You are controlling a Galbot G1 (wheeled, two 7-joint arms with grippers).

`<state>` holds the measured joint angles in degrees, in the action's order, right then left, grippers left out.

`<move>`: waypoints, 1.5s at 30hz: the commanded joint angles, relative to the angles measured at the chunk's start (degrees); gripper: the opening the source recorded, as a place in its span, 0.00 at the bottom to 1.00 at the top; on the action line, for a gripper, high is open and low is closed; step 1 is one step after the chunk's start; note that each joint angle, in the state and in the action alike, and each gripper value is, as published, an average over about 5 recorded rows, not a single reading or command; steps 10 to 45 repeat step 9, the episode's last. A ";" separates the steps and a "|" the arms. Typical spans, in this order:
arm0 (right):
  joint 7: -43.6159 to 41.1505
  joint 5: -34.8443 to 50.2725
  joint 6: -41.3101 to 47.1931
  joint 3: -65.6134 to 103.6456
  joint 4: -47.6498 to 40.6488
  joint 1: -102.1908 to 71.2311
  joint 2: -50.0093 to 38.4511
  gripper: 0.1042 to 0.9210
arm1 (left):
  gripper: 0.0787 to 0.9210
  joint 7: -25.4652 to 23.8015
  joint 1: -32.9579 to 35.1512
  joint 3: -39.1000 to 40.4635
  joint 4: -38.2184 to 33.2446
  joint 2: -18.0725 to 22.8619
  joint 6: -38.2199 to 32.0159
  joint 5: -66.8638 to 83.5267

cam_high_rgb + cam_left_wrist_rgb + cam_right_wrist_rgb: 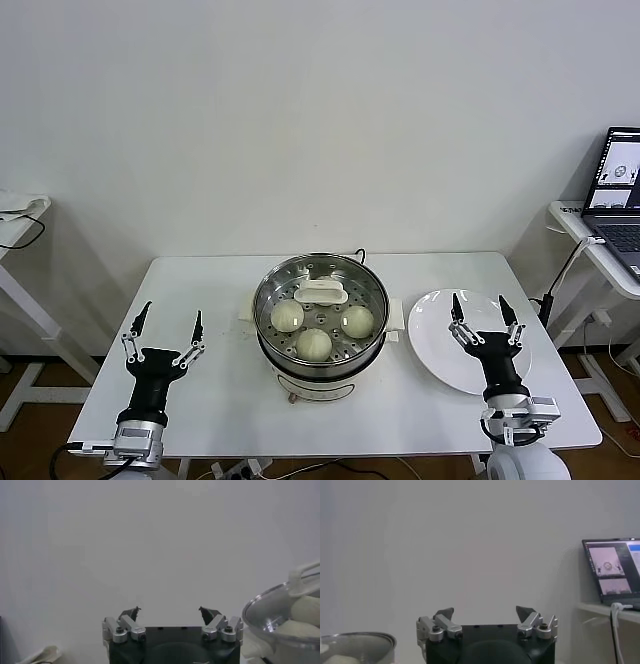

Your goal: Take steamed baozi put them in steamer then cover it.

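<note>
The steamer [322, 370] stands mid-table. The clear glass cover lies on it, its white handle [320, 292] at the centre. Three baozi [287, 317] [314, 344] [357, 321] show through the glass; a fourth is hidden, perhaps under the handle. My left gripper [172, 312] points level toward the wall, open and empty, left of the steamer near the table's front. My right gripper [479, 300] points level toward the wall, open and empty, over the white plate [440, 350]. The left wrist view shows its open gripper [170, 611], the cover's rim [270, 615] and a baozi [305, 609]. The right wrist view shows its open gripper [485, 611] and the steamer [360, 642].
The white table [220, 400] bears the steamer and the empty white plate on the right. A side table with an open laptop [622, 180] stands at the far right, another side table at the far left. A cable runs behind the steamer.
</note>
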<state>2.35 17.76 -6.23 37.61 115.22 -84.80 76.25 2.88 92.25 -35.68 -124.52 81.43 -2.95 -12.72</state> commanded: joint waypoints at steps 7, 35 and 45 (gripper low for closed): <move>0.19 0.15 0.29 0.12 0.17 -0.08 0.27 0.88 | 0.88 0.20 0.41 -0.43 0.41 0.32 -0.84 0.91; 0.19 0.20 0.30 0.12 0.16 -0.05 0.29 0.88 | 0.88 0.21 0.41 -0.42 0.39 0.33 -0.85 0.88; 0.19 0.20 0.30 0.12 0.16 -0.05 0.29 0.88 | 0.88 0.21 0.41 -0.42 0.39 0.33 -0.85 0.88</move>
